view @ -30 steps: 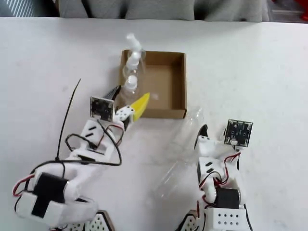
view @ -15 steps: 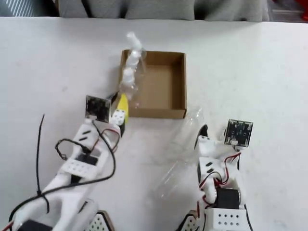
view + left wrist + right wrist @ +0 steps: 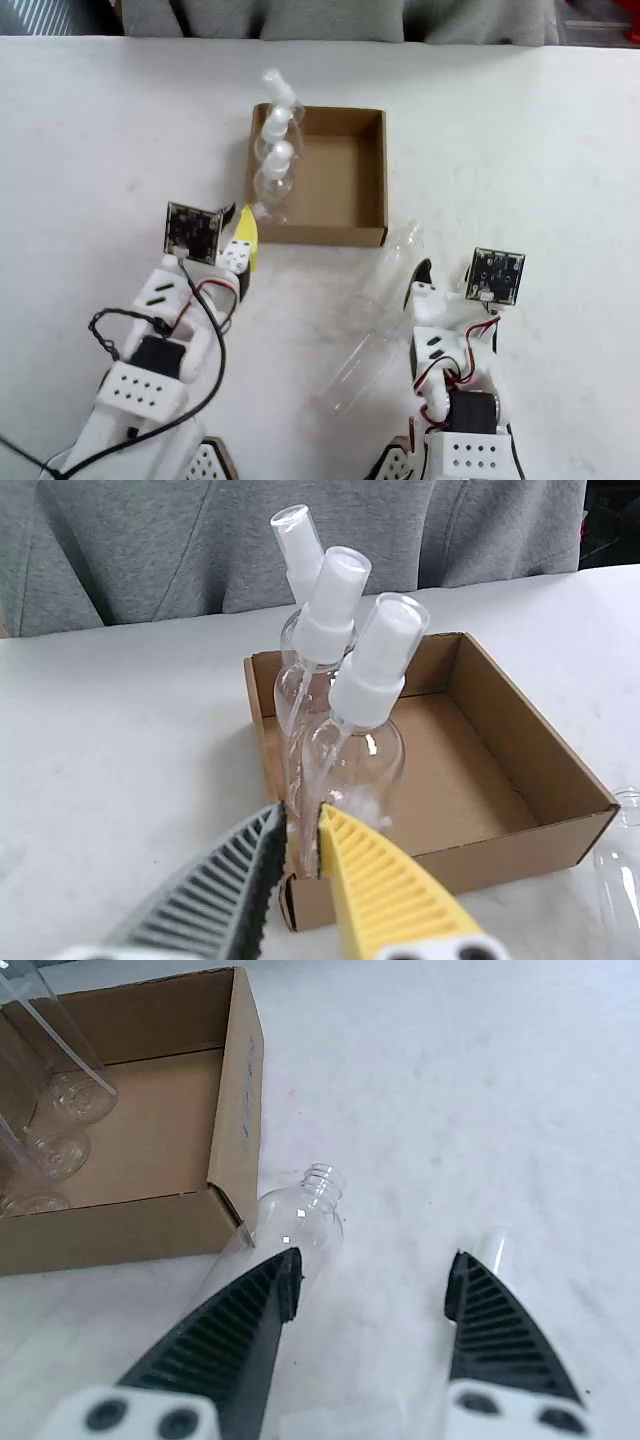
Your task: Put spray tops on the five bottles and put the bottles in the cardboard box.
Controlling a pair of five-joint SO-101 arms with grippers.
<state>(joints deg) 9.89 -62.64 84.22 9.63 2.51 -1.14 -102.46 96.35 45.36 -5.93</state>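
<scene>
My left fingers (image 3: 330, 840), grey and yellow, are parted by only a narrow slit and hold nothing. Their tips sit at the near left corner of the cardboard box (image 3: 500, 858). Three bottles (image 3: 352, 755) with spray tops (image 3: 385, 645) stand leaning along the box's left wall. Just beside the box's near right corner an uncapped bottle (image 3: 300, 1222) lies on the worktop (image 3: 450, 1080), close to my right fingers (image 3: 262, 1300), which are spread wide and empty.
</scene>
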